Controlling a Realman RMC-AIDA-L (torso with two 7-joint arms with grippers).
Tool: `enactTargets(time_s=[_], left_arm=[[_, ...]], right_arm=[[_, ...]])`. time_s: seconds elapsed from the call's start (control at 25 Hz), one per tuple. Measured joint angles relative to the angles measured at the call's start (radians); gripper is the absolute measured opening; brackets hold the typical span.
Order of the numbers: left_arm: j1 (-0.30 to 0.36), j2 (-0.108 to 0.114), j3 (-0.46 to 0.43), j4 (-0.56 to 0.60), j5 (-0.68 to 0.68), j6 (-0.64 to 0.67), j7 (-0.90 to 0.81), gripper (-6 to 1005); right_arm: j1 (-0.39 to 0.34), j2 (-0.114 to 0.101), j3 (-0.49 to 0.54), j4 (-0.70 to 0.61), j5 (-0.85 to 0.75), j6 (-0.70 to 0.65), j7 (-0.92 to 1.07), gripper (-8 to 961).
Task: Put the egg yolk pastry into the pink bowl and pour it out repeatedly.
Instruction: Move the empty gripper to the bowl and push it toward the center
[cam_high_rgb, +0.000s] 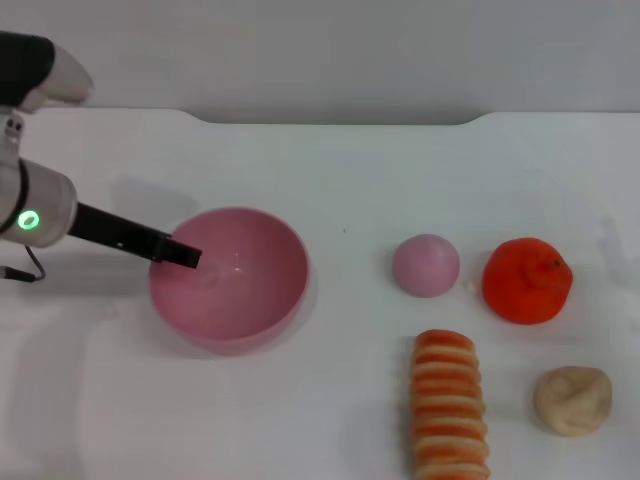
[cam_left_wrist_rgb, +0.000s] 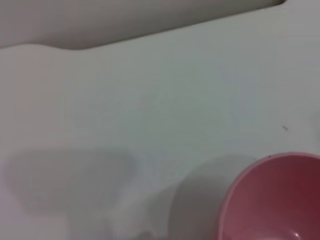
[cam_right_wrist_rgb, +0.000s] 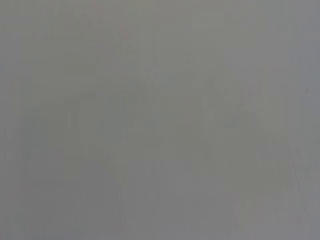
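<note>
Egg yolk pastry (cam_high_rgb: 572, 400) lies well apart from pink bowl (cam_high_rgb: 229, 279).

The pink bowl (cam_left_wrist_rgb: 272, 200) sits empty on the white table (cam_left_wrist_rgb: 150, 100).

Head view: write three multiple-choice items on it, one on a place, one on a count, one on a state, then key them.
1. The small pale beige lumpy pastry ball lies:
A. in the bowl
B. on the table near the orange fruit
C. in a gripper

2. Food items on the white table:
A. two
B. four
C. six

3. The glossy pink plastic bowl is:
A. empty
B. full
C. upturned

B: it lies near the orange.
B: ball, orange, pink dome, striped roll.
A: bare inside; left gripper at its rim.
</note>
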Motion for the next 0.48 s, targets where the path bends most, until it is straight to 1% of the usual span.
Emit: enactTargets(time_s=[0.12, 0.28, 0.4, 0.48], left_arm=[[0.000, 0.000, 0.029, -0.028, 0.005, -0.035, 0.000, 635], [-0.010, -0.001, 0.040, -0.062, 0.009, -0.065, -0.001, 635], [-0.017, -0.001, 0.045, -0.079, 0.010, -0.075, 0.000, 576], [-0.038, -0.002, 0.068, -0.122, 0.010, -0.086, 0.004, 537]], right_arm=[[0.000, 0.000, 0.000, -0.001, 0.000, 0.000, 0.000, 538], [0.001, -0.001, 0.000, -0.001, 0.000, 0.000, 0.000, 538], [0.000, -0.001, 0.003, 0.000, 0.000, 0.000, 0.000, 538], [-0.001, -0.001, 0.004, 0.000, 0.000, -0.001, 0.000, 537]])
